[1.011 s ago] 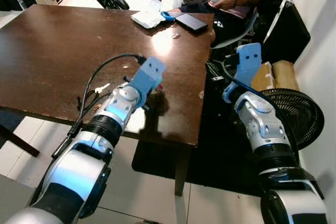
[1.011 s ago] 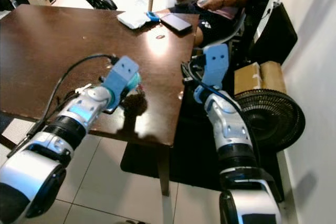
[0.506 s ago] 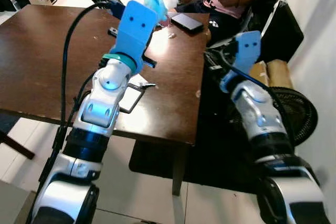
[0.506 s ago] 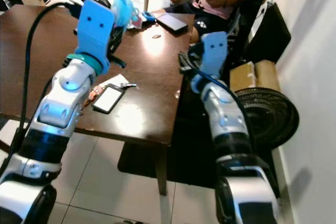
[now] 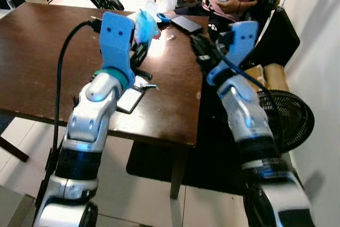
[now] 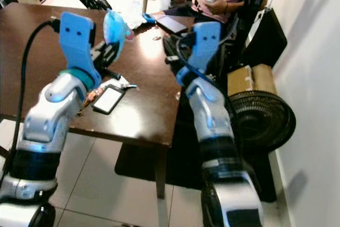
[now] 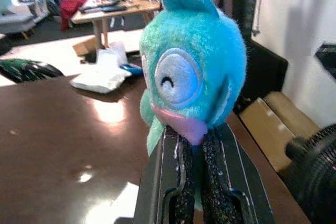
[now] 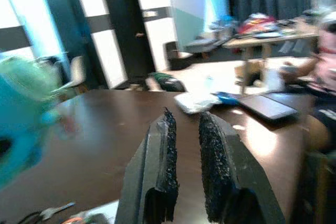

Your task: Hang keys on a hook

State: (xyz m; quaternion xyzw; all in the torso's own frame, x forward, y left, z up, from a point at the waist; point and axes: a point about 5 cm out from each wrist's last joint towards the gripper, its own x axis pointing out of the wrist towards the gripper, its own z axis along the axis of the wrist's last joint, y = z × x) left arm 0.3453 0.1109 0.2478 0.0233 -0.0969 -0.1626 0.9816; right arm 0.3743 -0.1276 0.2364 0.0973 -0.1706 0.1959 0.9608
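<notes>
Turquoise plush fish (image 7: 191,74) — pink lips, pale eye — over a dark-brown, seemingly glossy table (image 5: 48,62).

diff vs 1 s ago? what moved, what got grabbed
The left gripper was low at the table's near edge; it has since risen, shut on the blue plush toy. The right gripper came in over the table, holding nothing. The card and keys stayed on the table.

Head stereo pair looks forward-down over dark brown wooden table (image 5: 48,62); 2 wrist cameras sight along fingers, sharing tabletop.
</notes>
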